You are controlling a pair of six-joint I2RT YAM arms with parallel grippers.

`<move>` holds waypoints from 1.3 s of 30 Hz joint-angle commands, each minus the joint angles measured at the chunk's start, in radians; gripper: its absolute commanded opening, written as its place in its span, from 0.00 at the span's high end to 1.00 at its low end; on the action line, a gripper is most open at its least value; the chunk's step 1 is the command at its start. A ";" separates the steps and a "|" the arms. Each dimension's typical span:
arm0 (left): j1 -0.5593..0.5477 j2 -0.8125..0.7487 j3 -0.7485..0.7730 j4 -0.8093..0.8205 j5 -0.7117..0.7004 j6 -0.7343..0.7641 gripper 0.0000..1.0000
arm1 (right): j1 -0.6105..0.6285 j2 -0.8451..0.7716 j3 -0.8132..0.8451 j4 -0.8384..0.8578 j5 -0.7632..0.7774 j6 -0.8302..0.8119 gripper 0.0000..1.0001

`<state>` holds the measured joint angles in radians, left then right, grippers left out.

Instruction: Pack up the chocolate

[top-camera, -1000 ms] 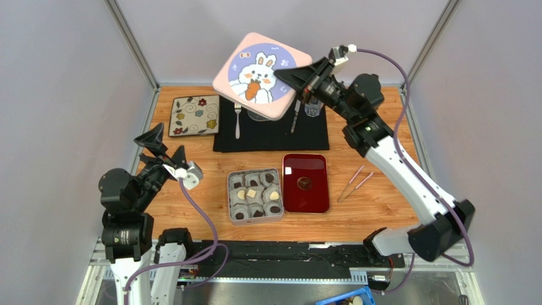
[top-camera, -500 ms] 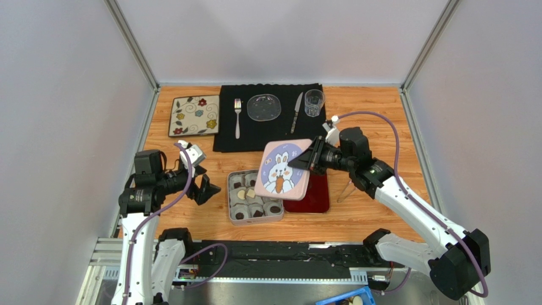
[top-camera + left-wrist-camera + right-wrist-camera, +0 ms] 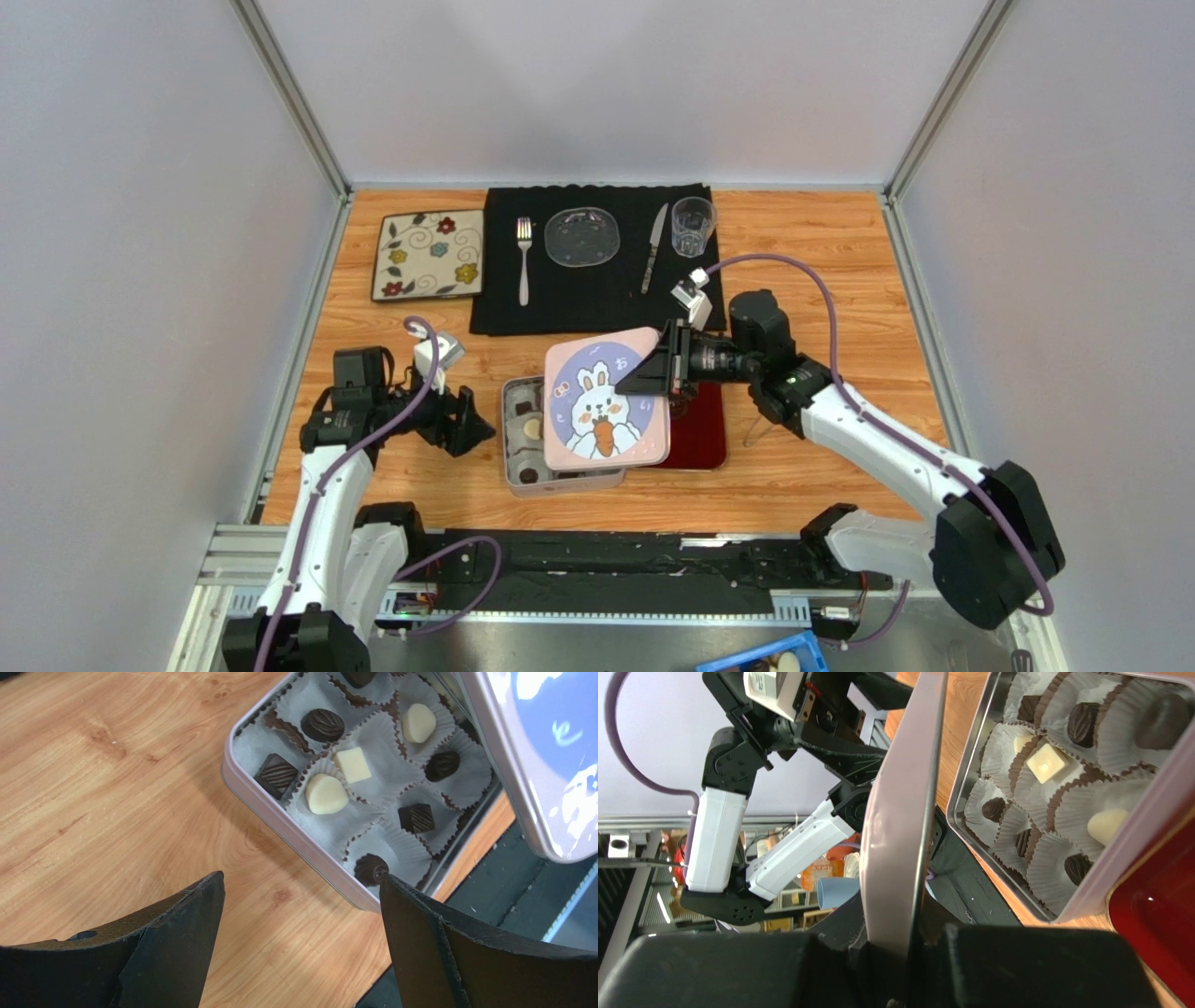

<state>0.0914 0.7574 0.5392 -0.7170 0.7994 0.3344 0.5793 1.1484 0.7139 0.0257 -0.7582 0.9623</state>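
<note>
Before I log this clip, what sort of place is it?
Probably a robot test cell, not a home: grey panel walls on metal framing, and a wooden table with a staged place mat.

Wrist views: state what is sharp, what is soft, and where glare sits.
Right wrist view: the chocolates in the tin are sharp, the pink lid edge near the lens is soft, the red tray bears one small white highlight. Left wrist view: chocolates crisp, the left end effector dark with little detail.
</note>
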 commanded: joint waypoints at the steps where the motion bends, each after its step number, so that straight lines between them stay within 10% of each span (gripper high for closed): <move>1: 0.002 0.011 -0.021 0.140 0.006 -0.093 0.11 | 0.045 0.095 0.024 0.172 -0.072 -0.016 0.95; 17: 0.002 0.017 -0.027 0.136 0.000 -0.041 0.11 | 0.091 0.404 0.048 0.510 -0.078 0.055 0.91; 39: 0.002 -0.033 -0.030 0.099 0.020 0.018 0.11 | 0.108 0.467 0.111 0.102 0.045 -0.190 0.56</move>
<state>0.0914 0.7406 0.5110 -0.6128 0.7891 0.3199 0.6804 1.6203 0.7753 0.2283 -0.7513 0.8753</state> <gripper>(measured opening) 0.894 0.437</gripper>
